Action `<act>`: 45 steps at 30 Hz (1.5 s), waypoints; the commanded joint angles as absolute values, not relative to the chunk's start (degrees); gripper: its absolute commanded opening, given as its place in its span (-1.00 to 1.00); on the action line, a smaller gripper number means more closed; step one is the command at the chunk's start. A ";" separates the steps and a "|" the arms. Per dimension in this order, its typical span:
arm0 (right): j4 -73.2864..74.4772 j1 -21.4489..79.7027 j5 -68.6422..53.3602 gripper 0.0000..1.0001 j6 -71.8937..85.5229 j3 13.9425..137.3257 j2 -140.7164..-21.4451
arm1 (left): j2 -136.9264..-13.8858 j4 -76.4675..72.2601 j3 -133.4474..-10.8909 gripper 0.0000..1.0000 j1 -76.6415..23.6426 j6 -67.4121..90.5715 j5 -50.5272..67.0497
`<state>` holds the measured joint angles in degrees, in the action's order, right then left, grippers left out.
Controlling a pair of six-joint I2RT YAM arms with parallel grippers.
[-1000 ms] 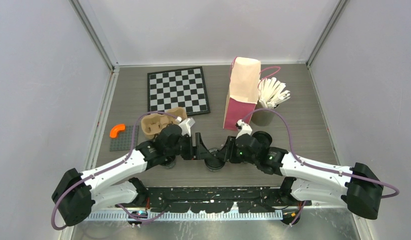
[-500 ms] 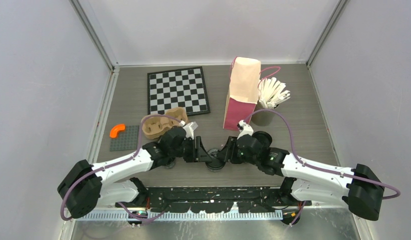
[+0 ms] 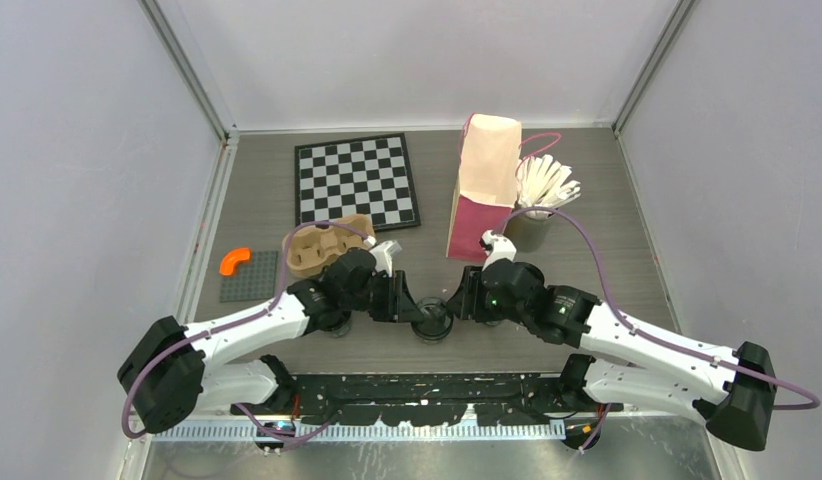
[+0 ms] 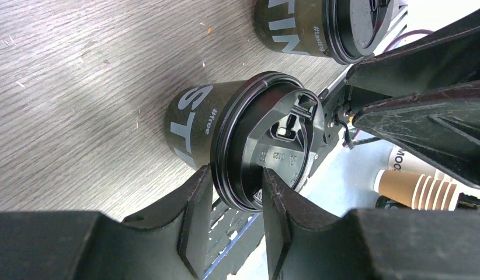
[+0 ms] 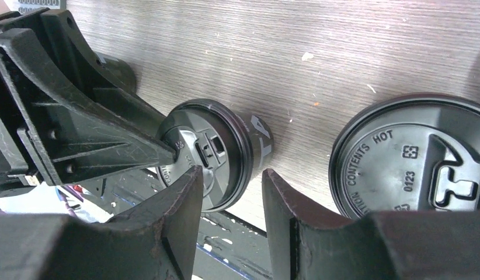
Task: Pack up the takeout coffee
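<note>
Coffee cup (image 4: pixel 188 125), lidded, upright on table (image 4: pixel 80 70): your left hand (image 4: pixel 236 175) pinches its lid (image 4: pixel 272 154) rim; right hand (image 5: pixel 230 172) half-open, empty, just beside.

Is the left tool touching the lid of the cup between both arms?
Touching. The left wrist view shows the left tool pinching the lid at its rim, one finger outside, one on top.

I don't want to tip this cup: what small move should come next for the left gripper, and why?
Probably open the left gripper and lift it clear. The lid looks seated on the middle cup as far as shows, yet the left fingers pinch its rim, while the right gripper is open beside the cup, holding nothing. Releasing first should avoid dragging the cup over.
</note>
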<state>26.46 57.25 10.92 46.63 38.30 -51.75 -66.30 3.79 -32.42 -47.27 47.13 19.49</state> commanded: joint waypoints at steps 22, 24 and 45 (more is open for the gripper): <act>22.73 57.11 7.35 -0.39 42.48 43.26 -63.10 | -68.47 8.24 -32.76 -0.34 -47.50 43.98 16.48; 22.59 57.08 7.13 -0.41 43.04 42.31 -63.02 | -68.62 8.18 -32.65 -0.35 -47.46 43.95 16.36; 19.27 56.48 6.35 -0.46 53.38 24.68 -58.07 | -70.55 5.73 -27.22 -0.40 -47.46 44.27 13.43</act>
